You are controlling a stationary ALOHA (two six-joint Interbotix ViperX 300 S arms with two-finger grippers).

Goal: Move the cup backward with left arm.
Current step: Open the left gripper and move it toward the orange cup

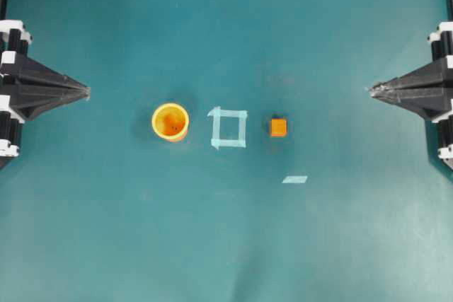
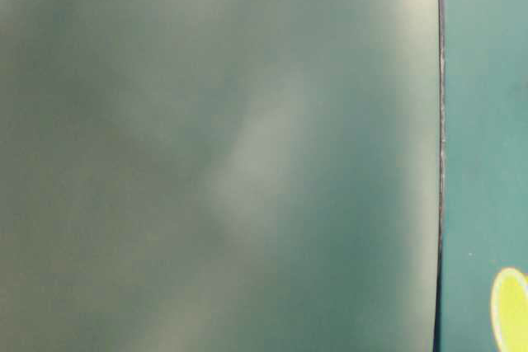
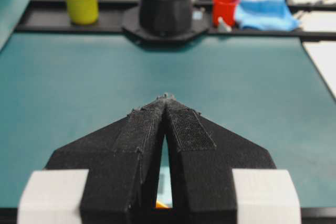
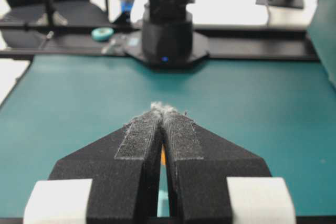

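The orange cup (image 1: 170,122) with its yellow rim stands upright on the teal table, left of centre. A sliver of its rim (image 2: 511,309) shows at the lower right of the table-level view. My left gripper (image 1: 86,92) hangs at the left edge, tips together and holding nothing, well left of the cup and slightly behind it. In the left wrist view that gripper (image 3: 166,97) points across bare table, and an orange speck of the cup (image 3: 161,204) shows through the slot between the fingers. My right gripper (image 1: 371,90) rests shut at the right edge, its tips (image 4: 161,108) meeting.
A light-blue tape square (image 1: 228,128) lies just right of the cup. A small orange cube (image 1: 278,127) sits beyond it, and a tape strip (image 1: 294,179) lies nearer the front. A blurred pale surface (image 2: 214,154) fills most of the table-level view.
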